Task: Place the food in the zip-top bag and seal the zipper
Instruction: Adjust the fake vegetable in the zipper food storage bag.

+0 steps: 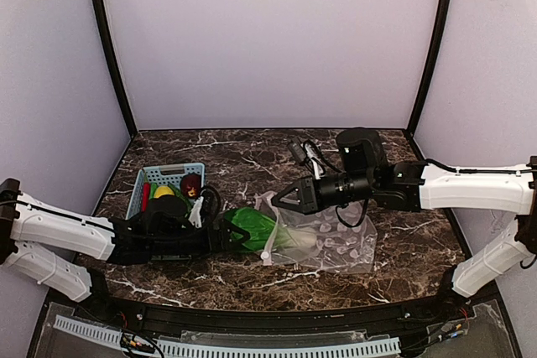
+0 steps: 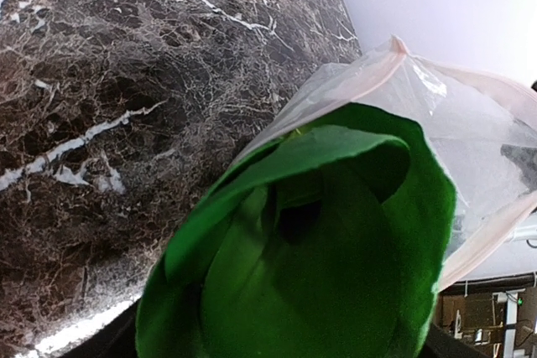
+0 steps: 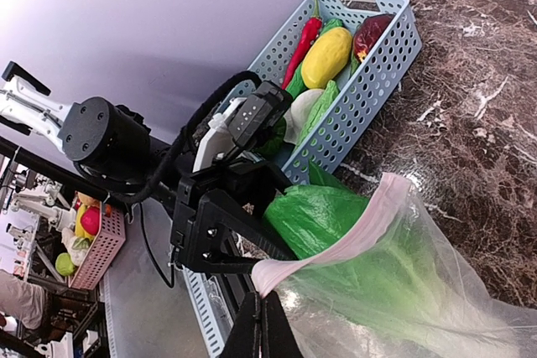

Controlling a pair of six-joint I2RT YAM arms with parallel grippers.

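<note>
Green leafy bunch point(image 1: 250, 225), half bagged
Lies left-right, tip inside zip-top bag point(image 1: 336, 245); outstretched right gripper point(image 1: 277, 199) pinches zipper point(image 3: 336, 241) (left gripper's point(image 1: 226, 235) hold: cannot tell).

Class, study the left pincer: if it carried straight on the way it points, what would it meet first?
The green leafy bunch, directly ahead of the left pincer. Beyond it lies the open mouth of the zip-top bag, which the pincer points into. How deep the bunch sits is unclear.

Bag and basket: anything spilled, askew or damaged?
Nothing stands out. The basket sits upright with toy food inside. The green leafy bunch is partway into the bag mouth, which the right gripper holds up by the zipper strip. No tear visible.
</note>
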